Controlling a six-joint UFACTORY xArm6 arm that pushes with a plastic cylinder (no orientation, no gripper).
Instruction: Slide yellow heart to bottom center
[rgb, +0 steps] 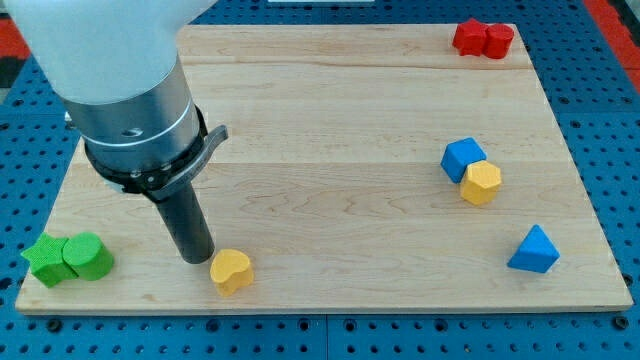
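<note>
Rod-shaped and with nothing to spread or pinch, the end effector comes down from the view's upper left, and my tip (197, 257) rests on the table (340, 120) just beside the yellow heart (231, 271), at roughly the heart's ten o'clock; whether the two are touching or a sliver apart I cannot tell from this angle. That heart lies close to the table's bottom edge but left of the middle, so by my judgement the task is partly done: the block is already low enough, and what is left is a sideways slide toward three o'clock along that edge until it sits under the table's centre. For that push the tip would likely need to come round to the heart's nine o'clock side. Outward from there, a green star-like block (44, 260) and a green cylinder (87, 256) sit together at the table's far lower left, at about nine o'clock from the heart. Well apart at the right, a blue cube (463, 159) touches a yellow hexagonal block (481, 183), with a blue triangular block (533, 250) below them at five o'clock. Two red blocks (483, 38) huddle at the top right corner. Pale wood planks make up the table, which rests on a blue perforated base (600, 130).
</note>
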